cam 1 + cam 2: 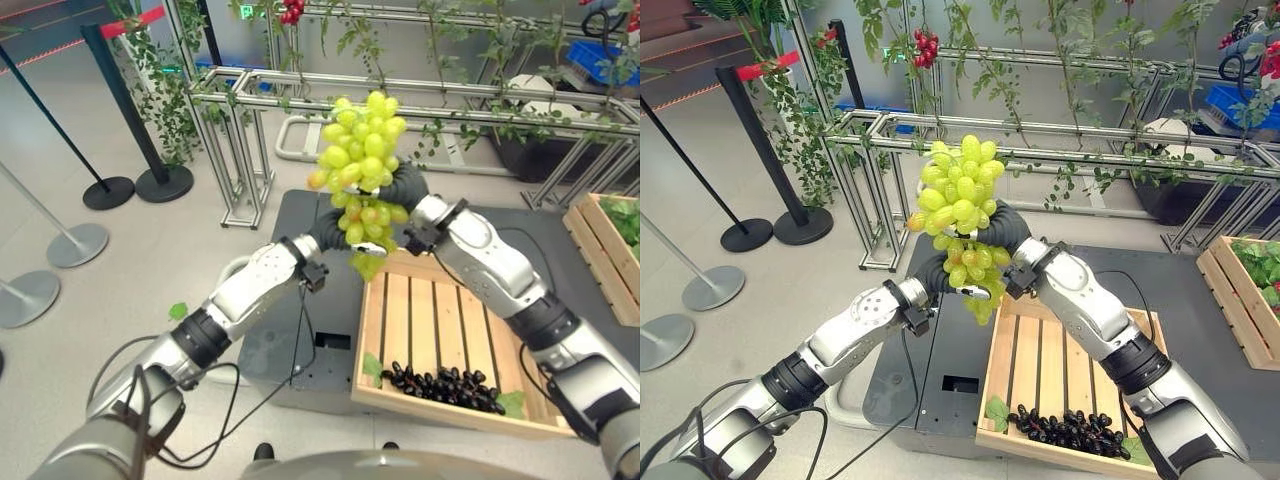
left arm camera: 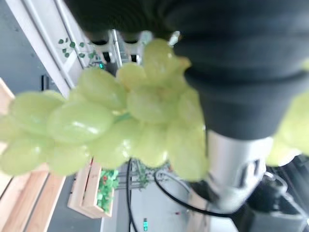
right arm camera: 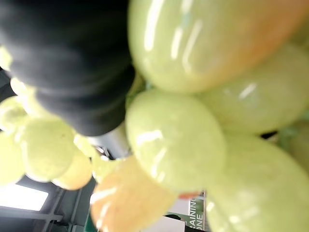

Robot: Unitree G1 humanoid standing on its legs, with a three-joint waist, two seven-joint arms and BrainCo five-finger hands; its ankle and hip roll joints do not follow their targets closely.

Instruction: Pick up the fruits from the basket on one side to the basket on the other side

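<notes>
Above the far left corner of the wooden crate (image 1: 440, 330), a big bunch of green grapes (image 1: 362, 165) is held up in the air between the two hands. The left hand (image 1: 330, 232) comes up under the bunch from the left, its dark ribbed cover against the lower grapes; the right hand (image 1: 402, 187) presses in from the right side at about mid-height. Grapes cover much of both hands in the eye views, and the wrist views give mostly close grapes and dark cover, so I cannot tell how the left hand's fingers are set around the fruit; the right hand's are closed on it. The top of the bunch stands well above both hands, and its lower tip hangs just over the crate's far rim. Inside the crate, a bunch of dark grapes (image 1: 445, 385) lies along the near wall with a few green leaves beside it. The crate sits on a dark worktop (image 1: 300, 320). A second wooden crate (image 1: 605, 250) with greenery stands at the far right.
</notes>
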